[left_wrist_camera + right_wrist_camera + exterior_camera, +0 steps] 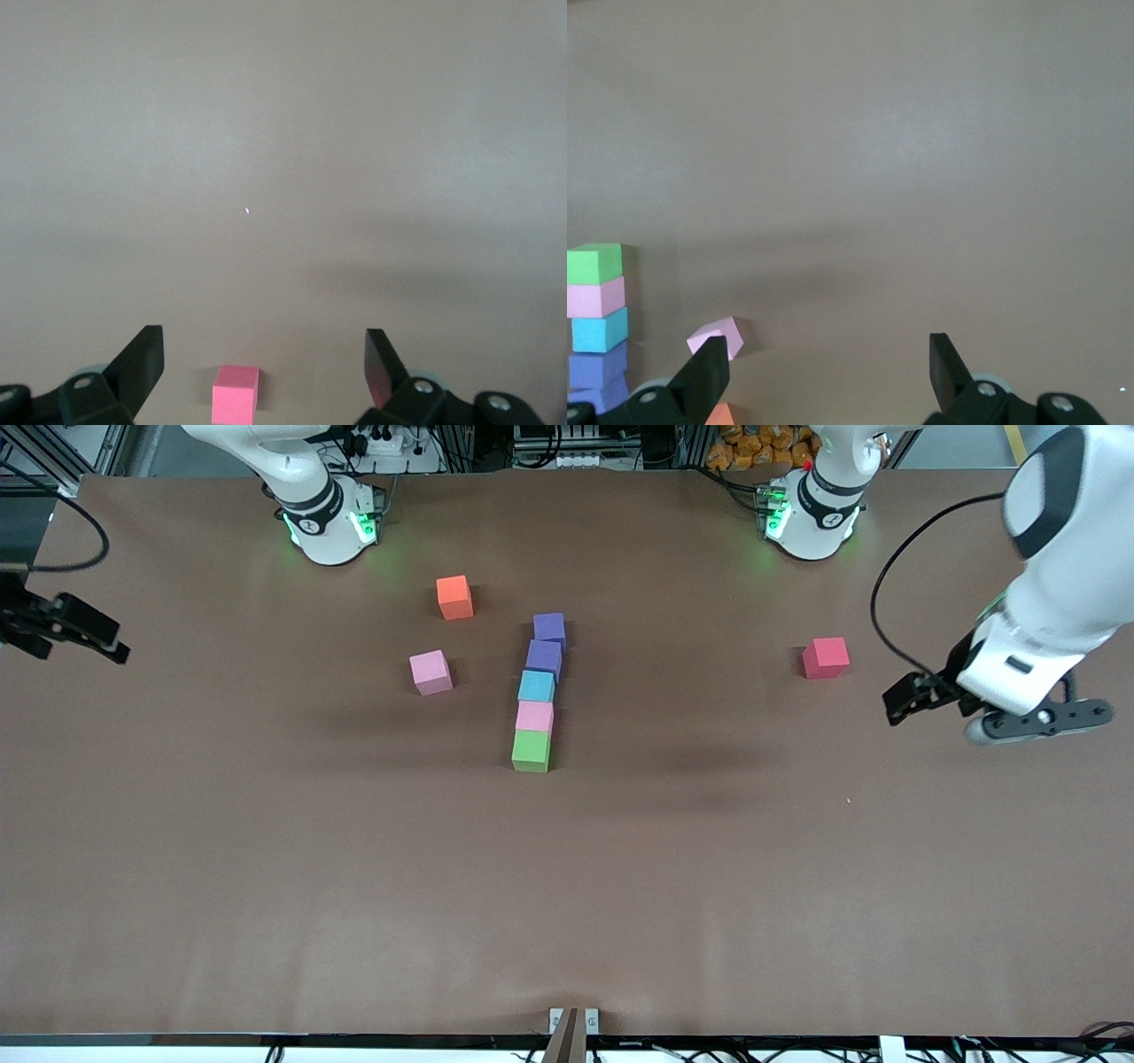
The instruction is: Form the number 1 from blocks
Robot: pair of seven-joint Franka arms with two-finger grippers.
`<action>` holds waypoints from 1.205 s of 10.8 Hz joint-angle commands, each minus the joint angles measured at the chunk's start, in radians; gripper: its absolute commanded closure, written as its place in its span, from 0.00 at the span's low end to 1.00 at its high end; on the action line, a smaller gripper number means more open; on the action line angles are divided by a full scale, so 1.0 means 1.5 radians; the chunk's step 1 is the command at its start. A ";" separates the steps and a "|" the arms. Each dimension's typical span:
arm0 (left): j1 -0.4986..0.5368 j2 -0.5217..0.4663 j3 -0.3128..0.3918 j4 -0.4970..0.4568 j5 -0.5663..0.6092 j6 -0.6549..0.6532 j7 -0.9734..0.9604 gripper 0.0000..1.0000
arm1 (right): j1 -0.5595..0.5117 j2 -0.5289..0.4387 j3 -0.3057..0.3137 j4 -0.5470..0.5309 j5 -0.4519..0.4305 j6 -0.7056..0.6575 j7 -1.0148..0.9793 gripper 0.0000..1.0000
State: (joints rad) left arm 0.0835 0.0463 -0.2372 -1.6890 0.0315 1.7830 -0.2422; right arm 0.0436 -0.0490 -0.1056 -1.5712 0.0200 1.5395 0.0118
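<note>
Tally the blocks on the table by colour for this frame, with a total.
purple blocks: 2
blue block: 1
pink blocks: 2
green block: 1
orange block: 1
red block: 1
Total: 8

1. The column of five touching blocks (539, 691) stands mid-bench, purple farthest from the front camera and green nearest; nothing passes between them.
2. A loose pink block (431, 672) and an orange block (454, 597) stand toward the right arm's end, each with open bench (567, 903) all round.
3. The red block (825, 658) stands alone toward the left arm's end, clear on every side.
4. The left pincer (904, 701) and right pincer (93, 642), both spread wide, hang over the bench ends.
</note>
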 commanded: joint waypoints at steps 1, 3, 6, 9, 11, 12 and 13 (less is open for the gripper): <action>-0.011 0.000 0.012 0.053 -0.015 -0.055 0.047 0.00 | -0.061 -0.022 0.030 -0.026 0.009 -0.016 -0.049 0.00; -0.020 0.001 0.015 0.084 -0.011 -0.103 0.089 0.00 | -0.063 -0.022 0.033 -0.027 0.003 -0.016 -0.048 0.00; -0.110 -0.013 0.119 0.125 -0.020 -0.165 0.128 0.00 | -0.065 -0.022 0.050 -0.027 -0.006 -0.016 -0.044 0.00; -0.120 -0.053 0.126 0.123 -0.043 -0.197 0.131 0.00 | -0.063 -0.016 0.048 -0.021 -0.007 -0.021 -0.043 0.00; -0.114 -0.056 0.123 0.123 -0.045 -0.210 0.132 0.00 | -0.061 -0.015 0.048 -0.020 -0.007 -0.021 -0.043 0.00; -0.110 -0.057 0.121 0.124 -0.042 -0.211 0.131 0.00 | -0.062 -0.015 0.048 -0.020 -0.007 -0.021 -0.043 0.00; -0.107 -0.054 0.122 0.126 -0.041 -0.213 0.132 0.00 | -0.062 -0.015 0.048 -0.020 -0.007 -0.021 -0.043 0.00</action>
State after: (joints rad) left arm -0.0836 -0.0321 -0.0619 -1.5023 -0.0110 1.4816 -0.0726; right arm -0.0294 -0.0561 -0.0497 -1.5904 0.0160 1.5131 -0.0496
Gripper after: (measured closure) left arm 0.000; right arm 0.000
